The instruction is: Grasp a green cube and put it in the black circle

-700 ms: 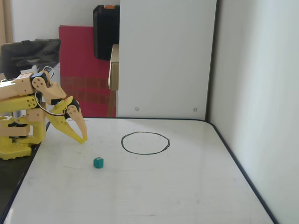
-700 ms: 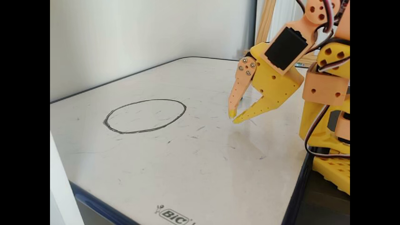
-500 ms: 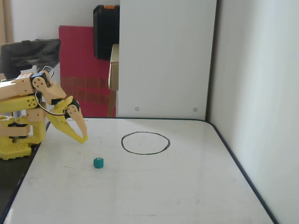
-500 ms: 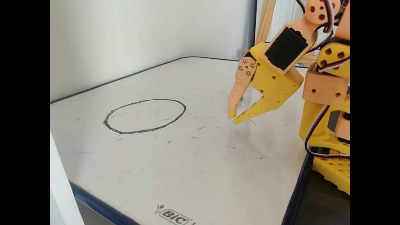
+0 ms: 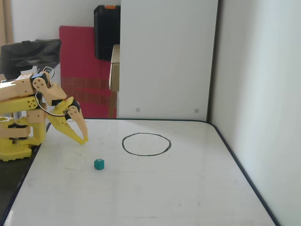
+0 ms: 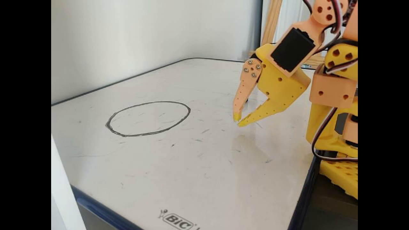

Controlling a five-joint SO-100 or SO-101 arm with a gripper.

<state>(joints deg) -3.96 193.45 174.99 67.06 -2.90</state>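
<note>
Your gripper (image 5: 85, 140) hangs clenched and empty at the worktop's (image 5: 141, 197) far left. The green cube (image 5: 99, 164) sits just nearer, well left of the black circle (image 5: 146, 144)

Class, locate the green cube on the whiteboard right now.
In a fixed view, the green cube sits on the whiteboard, left of the black circle and nearer the camera than the gripper, touching neither.

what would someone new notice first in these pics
The yellow arm at the whiteboard's left edge in a fixed view, its gripper pointed down with fingertips nearly together just above the board. Next, the black circle drawn mid-board, and the green cube alone outside it, nearer the gripper; the cube does not show in the other fixed view.
</note>
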